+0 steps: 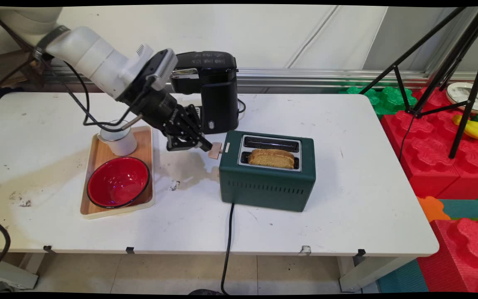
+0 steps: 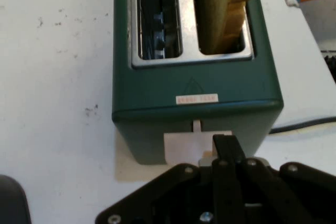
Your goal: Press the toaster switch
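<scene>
Green toaster [image 1: 267, 178]: stands mid-table, cord running off the near edge; it looks rigid and fairly heavy, unlikely to shift under a light push.
Lever [image 1: 215, 150]: pale wooden knob on the toaster's left end, near the top of its slot; small and smooth, best met squarely from above.
Gripper [image 1: 206, 145]: fingers drawn together, tips touching the lever's top, gripping nothing.
Toast [image 1: 271, 158]: slice standing up out of the near slot; light and crumbly.
Nearby: black coffee machine [image 1: 212, 89] behind; wooden tray [image 1: 98, 160] with red bowl [image 1: 118, 182] and white cup [image 1: 118, 141] to the left.
</scene>
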